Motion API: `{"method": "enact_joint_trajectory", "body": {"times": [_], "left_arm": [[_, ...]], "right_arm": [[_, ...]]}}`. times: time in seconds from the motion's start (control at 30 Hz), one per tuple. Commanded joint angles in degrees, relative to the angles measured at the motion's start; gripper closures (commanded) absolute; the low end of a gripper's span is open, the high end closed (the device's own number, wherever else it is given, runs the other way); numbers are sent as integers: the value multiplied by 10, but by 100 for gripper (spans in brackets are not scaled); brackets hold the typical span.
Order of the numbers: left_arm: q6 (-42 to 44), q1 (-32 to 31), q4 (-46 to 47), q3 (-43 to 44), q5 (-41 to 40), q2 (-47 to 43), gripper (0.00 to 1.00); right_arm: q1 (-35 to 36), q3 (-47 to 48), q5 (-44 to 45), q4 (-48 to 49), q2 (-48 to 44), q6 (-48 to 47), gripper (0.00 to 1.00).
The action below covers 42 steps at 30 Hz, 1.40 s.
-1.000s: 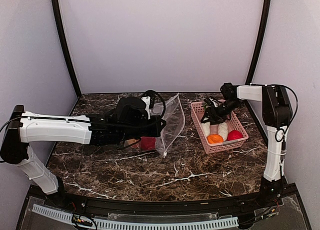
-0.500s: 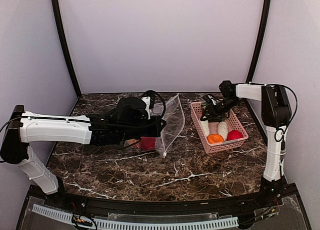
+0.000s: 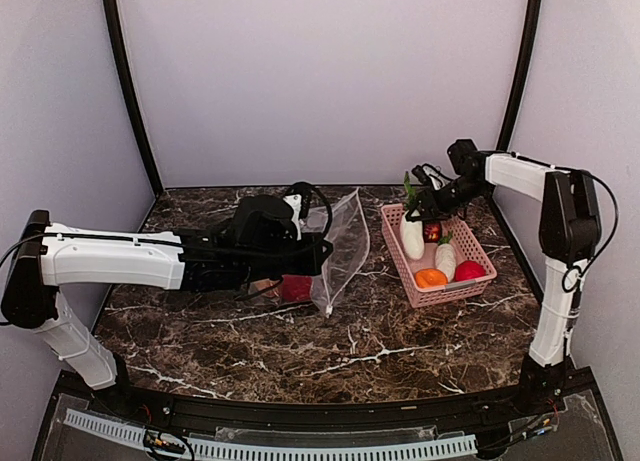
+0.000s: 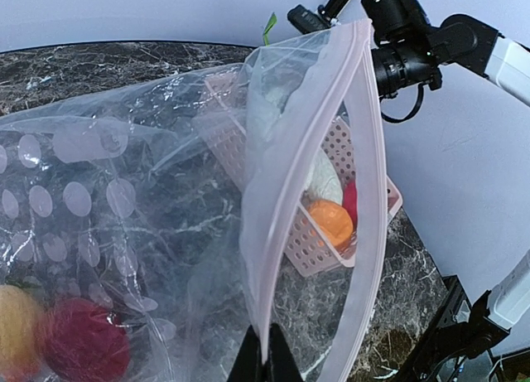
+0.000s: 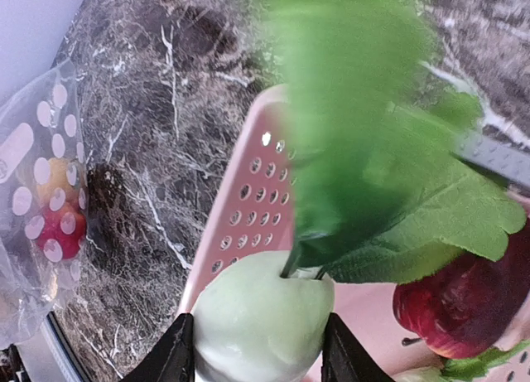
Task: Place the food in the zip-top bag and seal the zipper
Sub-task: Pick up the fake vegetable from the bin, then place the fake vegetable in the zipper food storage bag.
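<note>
Above the table [image 3: 300, 351], top view: left gripper [image 3: 322, 251] is clamped on the rim of the zip-top bag [image 3: 345, 231]. The bag stands on edge near table ctr, mouth turned toward the pink basket [image 3: 440, 295] at right. Right gripper [image 3: 421, 209] is closed on a white radish [image 3: 412, 239] at its leafy crown. The radish hangs over the basket's far-left corner, long axis approx. vertical, leaves [image 3: 408, 186] up, blunt tip down. Whether the tip is clear of the basket floor cannot be told. Other food in the basket: orange piece [image 3: 430, 277], red piece [image 3: 469, 271], second white piece [image 3: 446, 259].

Left wrist view: the tips pinch one lip of the zipper [image 4: 370, 175], a pinkish strip running steeply upward. Its two lips gape, so the mouth is open, w/ the basket visible beyond. A dark-red ball [image 4: 83, 349] and a yellowish ball [image 4: 12, 328] lie inside the bag.

Right wrist view: fingers [image 5: 176, 353] press both sides of the radish just below the leaves. A maroon fruit [image 5: 451, 316] lies beside it in the basket.

Judgement: the step in hand is carrying the radish to the bag. It is best raised clear of the basket wall first. It should then be turned so the tip leads and the long axis runs into the mouth, not across the zipper. The left grip should hold the lip steady.
</note>
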Motion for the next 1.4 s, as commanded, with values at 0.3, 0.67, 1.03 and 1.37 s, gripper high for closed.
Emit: {"method": "enact_joint_trajectory", "body": {"times": [0.3, 0.67, 1.03, 1.37], "left_arm": [[2, 3, 0, 16, 3, 23, 99], [-3, 9, 6, 105, 44, 88, 99], [-21, 10, 25, 138, 72, 72, 99], [-45, 10, 81, 99, 78, 32, 99]], "right_arm": [[-1, -67, -110, 55, -220, -42, 62], [108, -61, -223, 75, -312, -40, 61], [154, -77, -136, 135, -295, -32, 61], [167, -105, -72, 180, -300, -19, 61]]}}
